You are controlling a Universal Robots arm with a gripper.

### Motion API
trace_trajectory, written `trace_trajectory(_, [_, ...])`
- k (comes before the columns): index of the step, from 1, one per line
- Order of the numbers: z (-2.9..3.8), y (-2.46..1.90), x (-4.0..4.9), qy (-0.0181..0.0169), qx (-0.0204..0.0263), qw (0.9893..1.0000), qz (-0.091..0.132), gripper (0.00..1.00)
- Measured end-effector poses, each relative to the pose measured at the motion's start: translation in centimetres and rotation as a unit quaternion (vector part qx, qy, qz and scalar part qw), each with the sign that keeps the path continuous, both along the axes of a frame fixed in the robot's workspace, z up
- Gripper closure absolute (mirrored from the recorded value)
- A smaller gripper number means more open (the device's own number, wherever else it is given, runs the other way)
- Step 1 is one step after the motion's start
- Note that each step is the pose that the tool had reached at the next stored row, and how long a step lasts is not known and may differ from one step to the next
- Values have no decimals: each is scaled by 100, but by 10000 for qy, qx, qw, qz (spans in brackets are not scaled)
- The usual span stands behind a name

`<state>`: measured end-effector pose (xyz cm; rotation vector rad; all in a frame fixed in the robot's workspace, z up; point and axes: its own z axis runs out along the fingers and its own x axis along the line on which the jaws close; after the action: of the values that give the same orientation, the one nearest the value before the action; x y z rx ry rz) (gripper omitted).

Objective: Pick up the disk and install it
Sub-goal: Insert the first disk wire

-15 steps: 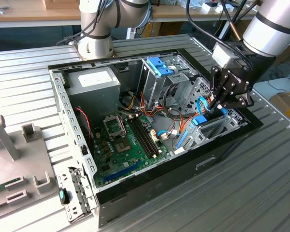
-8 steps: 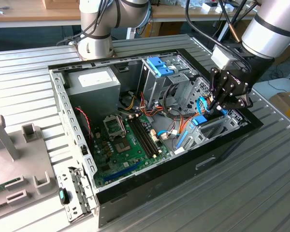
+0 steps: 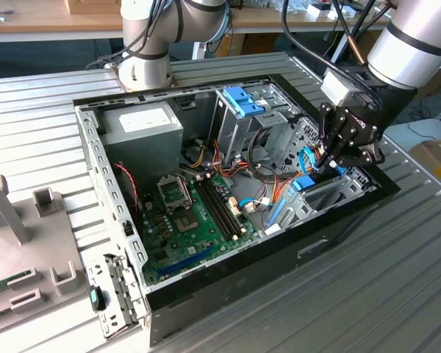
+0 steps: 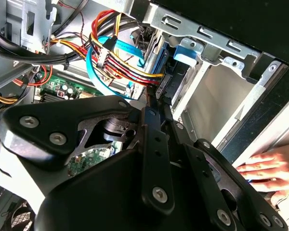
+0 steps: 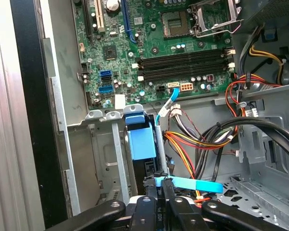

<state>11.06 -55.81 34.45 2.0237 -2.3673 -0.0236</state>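
The disk (image 5: 140, 139) stands on edge in the drive bay at the front corner of the open computer case (image 3: 338, 232); its bright blue carrier rail (image 3: 303, 184) and dark end (image 4: 169, 86) show. My gripper (image 3: 329, 160) hangs right over that bay, at the exterior view's right. In both wrist views the black fingers (image 5: 151, 202) lie close together, and the gripper (image 5: 160, 182) is shut with its tips against the disk's end. Whether the tips pinch the disk or just press on it I cannot tell. A light blue flat cable (image 5: 192, 185) crosses just in front of the fingertips (image 4: 149, 115).
Red, yellow and orange cable bundles (image 4: 120, 53) crowd the bay. The green motherboard (image 3: 195, 213), the grey power supply box (image 3: 143, 125) and an upright drive cage with a blue bracket (image 3: 244, 101) fill the case. A person's hand (image 4: 265, 168) rests beside the case's outer wall.
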Motion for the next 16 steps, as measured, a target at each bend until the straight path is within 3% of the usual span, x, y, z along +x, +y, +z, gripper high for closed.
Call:
trace_trajectory(6, [-14, 0, 0, 1, 1, 10000, -3, 84])
trace_trajectory(16, [-4, 0, 1, 1, 0, 9995, -315, 84])
